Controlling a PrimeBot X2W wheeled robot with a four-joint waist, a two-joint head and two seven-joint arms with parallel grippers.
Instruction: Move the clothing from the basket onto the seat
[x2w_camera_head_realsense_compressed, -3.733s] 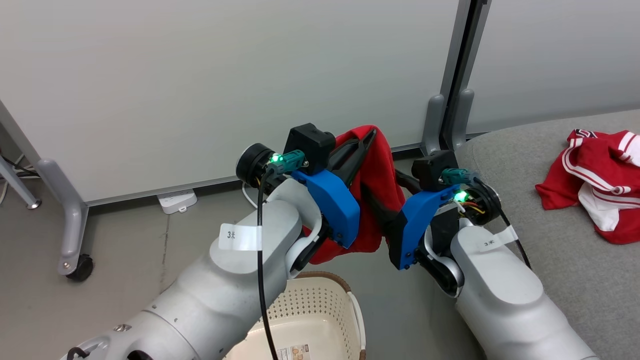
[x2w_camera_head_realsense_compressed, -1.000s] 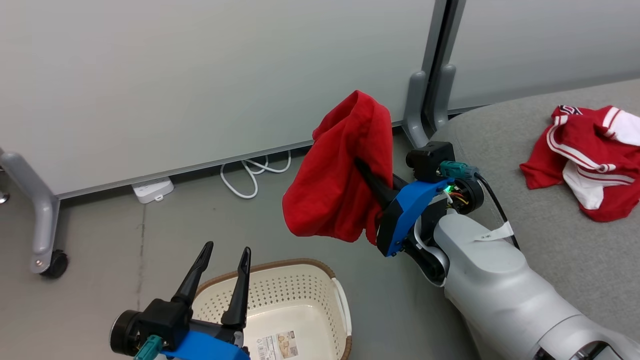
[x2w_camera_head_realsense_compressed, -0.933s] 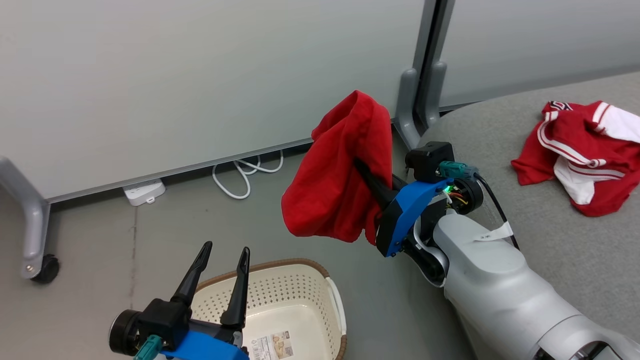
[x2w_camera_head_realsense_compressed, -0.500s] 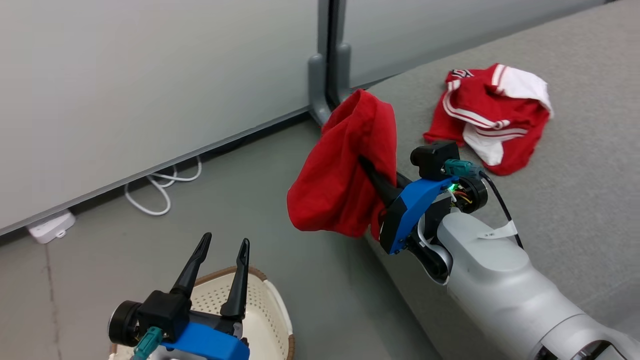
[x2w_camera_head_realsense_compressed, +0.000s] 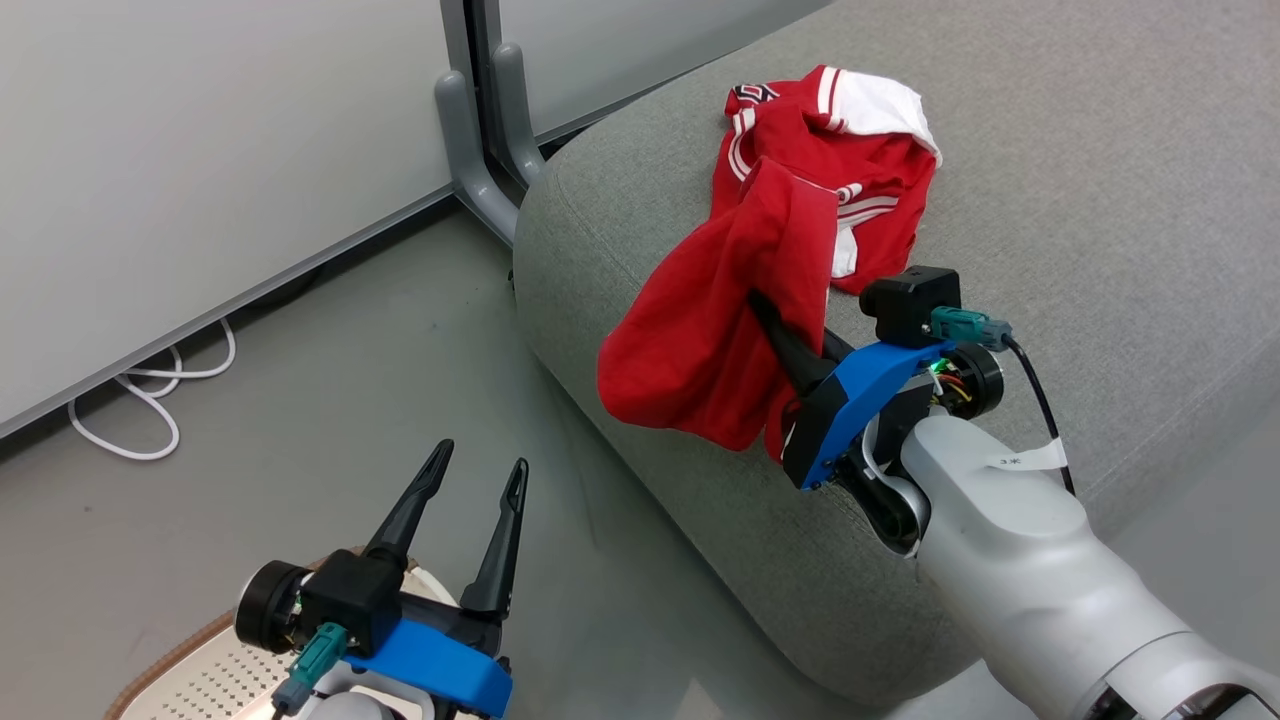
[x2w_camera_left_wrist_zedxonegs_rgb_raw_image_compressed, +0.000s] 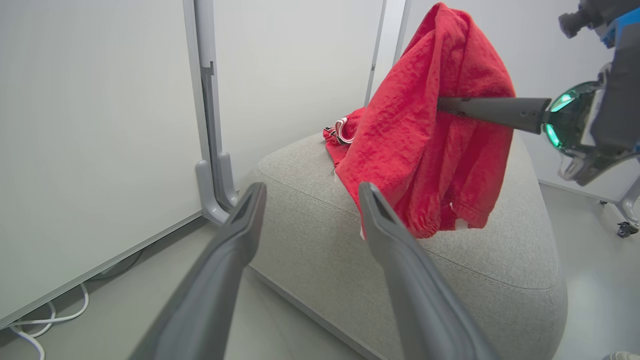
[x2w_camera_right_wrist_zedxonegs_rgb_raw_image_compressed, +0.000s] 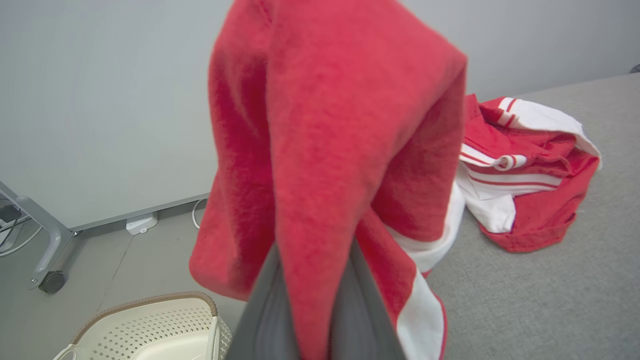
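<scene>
A red garment (x2w_camera_head_realsense_compressed: 715, 330) with white parts hangs from my right gripper (x2w_camera_head_realsense_compressed: 768, 308), which is shut on it above the near left part of the light-grey seat (x2w_camera_head_realsense_compressed: 1080, 220). Its fingers (x2w_camera_right_wrist_zedxonegs_rgb_raw_image_compressed: 265, 310) vanish under the cloth (x2w_camera_right_wrist_zedxonegs_rgb_raw_image_compressed: 325, 125). The red jersey (x2w_camera_head_realsense_compressed: 850, 140) with white stripes lies crumpled on the seat just beyond. My left gripper (x2w_camera_head_realsense_compressed: 478, 470) stands open and holds nothing, low at the left over the floor. Below it shows a corner of the cream basket (x2w_camera_head_realsense_compressed: 190, 670), whose brown rim (x2w_camera_right_wrist_zedxonegs_rgb_raw_image_compressed: 150, 300) also appears in the right wrist view. The left wrist view looks at the hanging garment (x2w_camera_left_wrist_zedxonegs_rgb_raw_image_compressed: 430, 130) and the seat (x2w_camera_left_wrist_zedxonegs_rgb_raw_image_compressed: 500, 260).
Pale partition panels stand behind, with grey feet (x2w_camera_head_realsense_compressed: 480, 150) at the seat's far left corner. A white cable (x2w_camera_head_realsense_compressed: 150, 400) loops on the grey floor by the wall. A power strip (x2w_camera_right_wrist_zedxonegs_rgb_raw_image_compressed: 140, 223) and a caster wheel (x2w_camera_right_wrist_zedxonegs_rgb_raw_image_compressed: 50, 282) sit along the wall.
The head camera has swung right, so the seat now lies under the held garment. My right gripper keeps its grip on the red garment. The left gripper has opened and is low.
</scene>
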